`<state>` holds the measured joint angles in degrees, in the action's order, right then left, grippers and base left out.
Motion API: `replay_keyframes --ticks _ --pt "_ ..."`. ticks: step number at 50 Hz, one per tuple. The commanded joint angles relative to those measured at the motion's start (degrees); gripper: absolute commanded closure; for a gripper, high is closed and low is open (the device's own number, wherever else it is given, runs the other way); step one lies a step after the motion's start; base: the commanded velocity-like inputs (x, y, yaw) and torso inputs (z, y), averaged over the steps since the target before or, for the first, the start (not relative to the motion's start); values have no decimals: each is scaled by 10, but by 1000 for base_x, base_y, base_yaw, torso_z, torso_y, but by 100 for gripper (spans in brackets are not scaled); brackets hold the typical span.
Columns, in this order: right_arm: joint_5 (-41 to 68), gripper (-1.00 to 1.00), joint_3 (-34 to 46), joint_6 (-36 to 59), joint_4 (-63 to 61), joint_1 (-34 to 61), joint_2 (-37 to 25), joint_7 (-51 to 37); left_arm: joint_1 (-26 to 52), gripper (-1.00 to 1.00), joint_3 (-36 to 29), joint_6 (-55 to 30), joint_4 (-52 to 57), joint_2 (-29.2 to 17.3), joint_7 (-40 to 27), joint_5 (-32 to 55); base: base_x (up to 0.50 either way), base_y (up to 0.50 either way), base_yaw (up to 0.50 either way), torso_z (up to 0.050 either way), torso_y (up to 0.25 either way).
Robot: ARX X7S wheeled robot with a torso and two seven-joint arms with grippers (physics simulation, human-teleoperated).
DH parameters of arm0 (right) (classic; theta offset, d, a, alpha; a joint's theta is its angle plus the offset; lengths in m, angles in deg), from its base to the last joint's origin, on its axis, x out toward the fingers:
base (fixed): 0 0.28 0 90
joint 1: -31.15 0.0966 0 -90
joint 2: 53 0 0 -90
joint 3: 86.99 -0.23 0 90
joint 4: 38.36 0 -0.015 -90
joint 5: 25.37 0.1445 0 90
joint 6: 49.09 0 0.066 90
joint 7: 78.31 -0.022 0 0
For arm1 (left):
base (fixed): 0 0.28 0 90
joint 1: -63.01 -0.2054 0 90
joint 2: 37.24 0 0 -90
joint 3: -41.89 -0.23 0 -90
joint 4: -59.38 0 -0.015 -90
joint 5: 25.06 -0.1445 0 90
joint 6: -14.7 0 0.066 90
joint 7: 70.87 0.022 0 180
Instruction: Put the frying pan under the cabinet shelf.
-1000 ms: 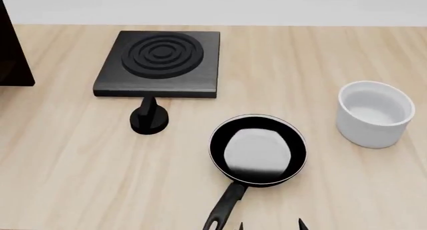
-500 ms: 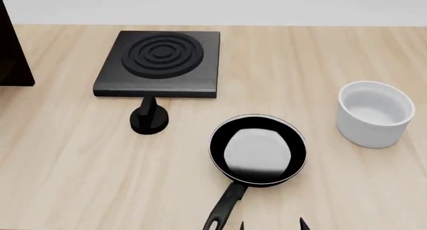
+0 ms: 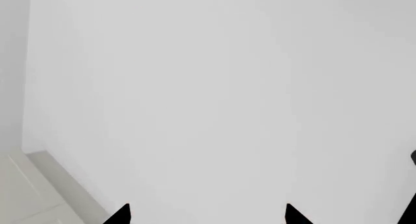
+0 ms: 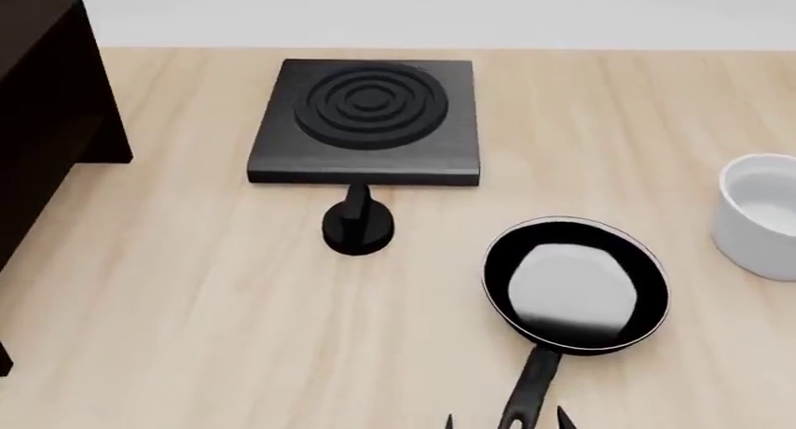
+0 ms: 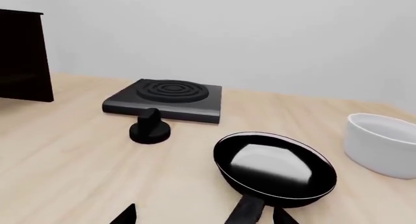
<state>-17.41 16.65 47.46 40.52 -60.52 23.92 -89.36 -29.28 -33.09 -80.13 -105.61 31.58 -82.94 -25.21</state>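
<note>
Pan handle (image 4: 528, 398) cut off below.

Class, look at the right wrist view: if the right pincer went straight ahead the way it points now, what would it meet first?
Most likely the long black handle of the round black frying pan, which lies between the right pincer's fingertips; depth is uncertain.
</note>
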Motion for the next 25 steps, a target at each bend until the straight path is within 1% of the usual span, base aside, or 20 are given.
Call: replay_keyframes --ticks 1,25 --pt "1 -100 4 2 -6 -3 -4 -4 0 -100 0 0 0 0 0 0 27 500 0 0 0" --pt "4 -100 11 4 -14 -2 -11 -11 0 -100 0 0 0 0 0 0 26 500 0 0 0"
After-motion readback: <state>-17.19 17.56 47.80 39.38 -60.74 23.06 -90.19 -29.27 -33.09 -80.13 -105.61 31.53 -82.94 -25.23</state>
